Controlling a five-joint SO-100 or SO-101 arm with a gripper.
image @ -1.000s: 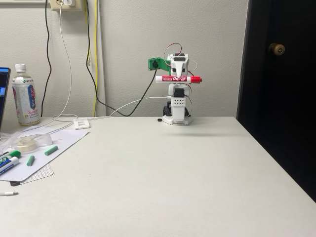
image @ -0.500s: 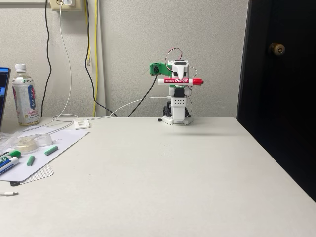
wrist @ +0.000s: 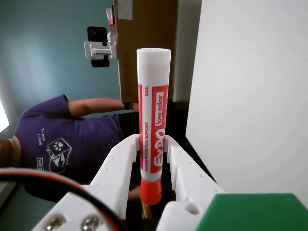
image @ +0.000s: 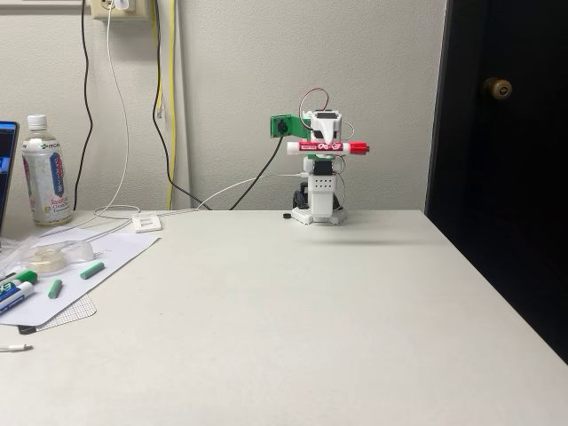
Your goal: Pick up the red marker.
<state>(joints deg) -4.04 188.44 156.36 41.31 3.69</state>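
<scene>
Landmark: arm base (image: pixel 318 211), at the table's (image: pixel 293 319) far edge, against the wall.
Red marker (image: pixel 327 147): directly above the base, lying level, crosswise in the gripper (image: pixel 325 142).
Bottle (image: pixel 45 170): far left of the base.
Paper sheet (image: pixel 84 266): left and nearer the camera, on the table.
Door (image: pixel 501 151): right of the base.

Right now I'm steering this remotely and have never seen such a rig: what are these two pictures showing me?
The fixed view looks across a white table at a small white robot arm by the far wall. Its tool is raised and shut on the red marker, held level, well above the table. The wrist view rides on the arm: the tool has two white fingers squeezing the red marker, and a person in a purple shirt sits behind. At the table's left in the fixed view lie paper, more markers, tape and a bottle.
</scene>
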